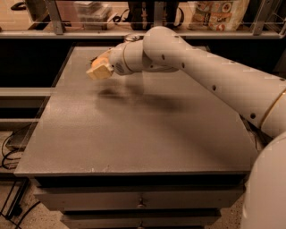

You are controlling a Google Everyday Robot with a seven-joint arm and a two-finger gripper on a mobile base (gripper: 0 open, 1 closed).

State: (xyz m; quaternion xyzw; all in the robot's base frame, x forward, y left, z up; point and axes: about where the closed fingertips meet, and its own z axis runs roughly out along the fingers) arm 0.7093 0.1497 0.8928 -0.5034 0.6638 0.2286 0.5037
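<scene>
As I stand by the table (134,147), the robot's white arm (201,67) reaches in from the right and stretches across to the far left part of the top. There the gripper (100,70) hangs in the air above the grey surface, clear of it. Its shadow (111,94) lies on the top just beneath it and a little toward me. The arm's end shows as a pale yellow, blocky shape. I cannot tell whether that is the gripper alone or something clasped in it, nor how far open it is. The nearest thing to it is the tabletop itself, directly below. To my eye this is a mid-air stage, with the arm poised over the top rather than working at the surface. Any descent from here would call for a slow, straight drop, since the table's left edge is near. Behind the table runs a shelf (134,32) with packets (219,13), drawers (140,203) sit under the front edge, and cables (9,150) trail on the floor at left.
</scene>
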